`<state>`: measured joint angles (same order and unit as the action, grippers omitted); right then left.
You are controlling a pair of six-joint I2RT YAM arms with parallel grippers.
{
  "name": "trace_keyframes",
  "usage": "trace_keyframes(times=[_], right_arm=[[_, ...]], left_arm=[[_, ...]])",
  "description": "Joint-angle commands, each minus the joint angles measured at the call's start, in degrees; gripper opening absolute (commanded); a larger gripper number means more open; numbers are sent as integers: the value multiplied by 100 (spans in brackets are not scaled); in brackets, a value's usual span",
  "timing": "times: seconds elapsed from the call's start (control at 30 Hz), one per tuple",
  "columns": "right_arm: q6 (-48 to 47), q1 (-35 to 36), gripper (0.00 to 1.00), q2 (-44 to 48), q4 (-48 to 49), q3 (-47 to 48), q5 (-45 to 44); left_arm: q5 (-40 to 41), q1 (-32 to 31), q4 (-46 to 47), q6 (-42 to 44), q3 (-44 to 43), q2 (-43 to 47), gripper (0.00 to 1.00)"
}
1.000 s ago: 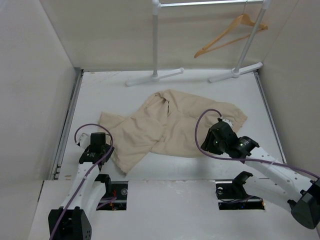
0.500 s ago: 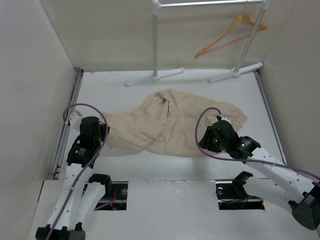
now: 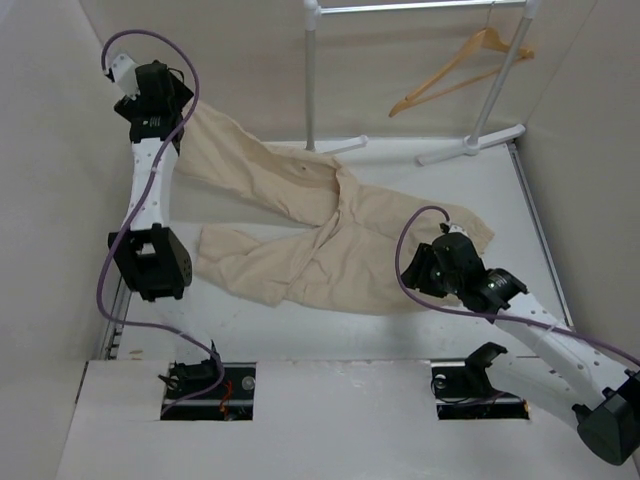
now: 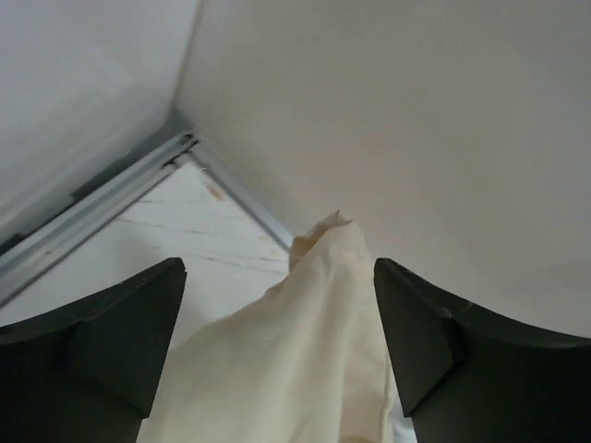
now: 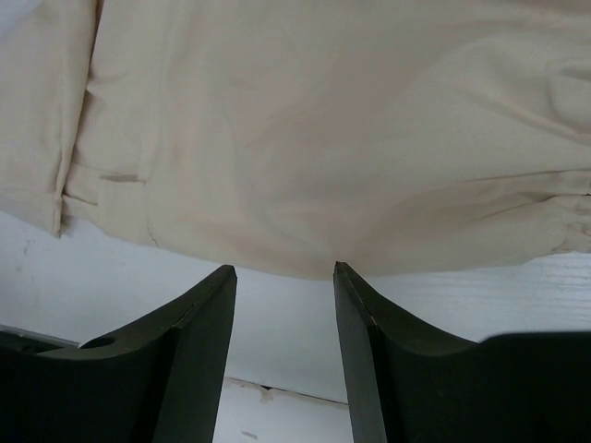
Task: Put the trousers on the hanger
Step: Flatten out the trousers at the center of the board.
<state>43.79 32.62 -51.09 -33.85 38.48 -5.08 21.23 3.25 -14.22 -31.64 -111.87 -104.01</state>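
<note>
White table (image 3: 340,335), walled on three sides: we are watching the trousers (image 3: 340,250) sprawling in front of the rack (image 3: 311,80).

One leg is stretching up and to the left of the rack, reaching the left gripper (image 4: 277,268), which is hanging high beside the wall. Its fingers (image 4: 120,323) are standing wide with cloth rising between them, and we cannot tell whether they are clamping it. The right gripper (image 5: 282,272) is hovering with its fingers parted at the cloth's near edge, well in front of the rack. The hanger (image 3: 455,70) is hanging from the rack's top bar.

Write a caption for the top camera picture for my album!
Left gripper stands open around one raised trouser leg; hanger hangs on rack.
</note>
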Motion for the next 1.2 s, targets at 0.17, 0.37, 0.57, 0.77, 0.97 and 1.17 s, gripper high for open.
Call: trace_keyframes(times=[0.17,0.37,0.57,0.77,0.97,1.17], right_arm=[[139,-32,55,504,141,-42,113],[-37,38,20,328,159,-34,324],[42,214,44,442,133,-121,324],[139,521,49,486,71,-209,324],[235,276,60,495,176,-587,157],[349,-138,65,223,264,-605,42]], left_arm=[[117,6,418,185,3579,1855,89],[-390,-74,586,-246,5834,2544,87],[-963,-39,1086,-264,6011,1613,87],[-1044,-56,1362,-685,5861,1398,15],[46,259,-464,-388,5757,4087,10],[767,331,-2663,-80,4272,4697,15]])
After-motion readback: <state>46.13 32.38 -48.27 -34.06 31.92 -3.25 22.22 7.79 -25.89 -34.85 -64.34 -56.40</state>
